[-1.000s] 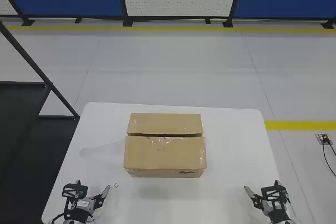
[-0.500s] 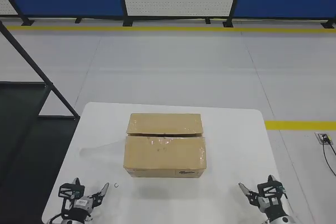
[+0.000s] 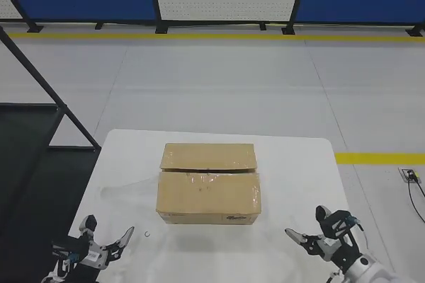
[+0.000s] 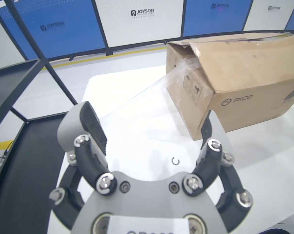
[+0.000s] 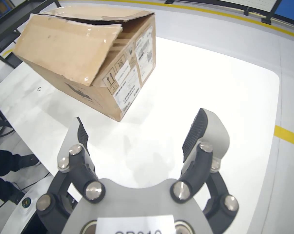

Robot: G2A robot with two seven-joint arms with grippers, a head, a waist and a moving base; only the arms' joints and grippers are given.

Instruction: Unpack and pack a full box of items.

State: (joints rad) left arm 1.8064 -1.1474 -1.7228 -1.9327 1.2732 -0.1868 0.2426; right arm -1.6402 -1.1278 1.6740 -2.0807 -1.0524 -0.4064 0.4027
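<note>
Cardboard box [image 3: 208, 182] is sitting mid-table, long sides running parallel to the table's near and far edges. Plain brown corrugated board, rectangular, edges scuffed. The two top flaps are lying folded down and meeting along a ragged seam. The nearer flap is lifting slightly at the box's right end, showing a dark gap and fluted board beneath. Glossy bits of clear tape are clinging to the flap corners. White printed labels [image 5: 143, 49] are covering the right end panel.

A strip of clear film [image 4: 159, 86] is trailing from the left end of the box, lying flat across the table toward its left edge.

A small dark C-shaped ring [image 3: 148, 234] is lying on the table near the box's near-left corner, apart from it.

Table [image 3: 297, 177] is showing as smooth, matte white, with rounded corners.

Left gripper [image 3: 109, 228] is hovering over the near-left corner of the table, fingers spread wide, nothing between them. Ribbed black pads [image 4: 93, 122] are sitting on silver metal backing.

Right gripper [image 3: 307, 223] is hovering by the near-right corner, fingers likewise parted and empty, with the same ribbed pads [image 5: 194, 130].

A black metal-tube frame [image 3: 28, 71] is standing on the floor off the table's left edge.
</note>
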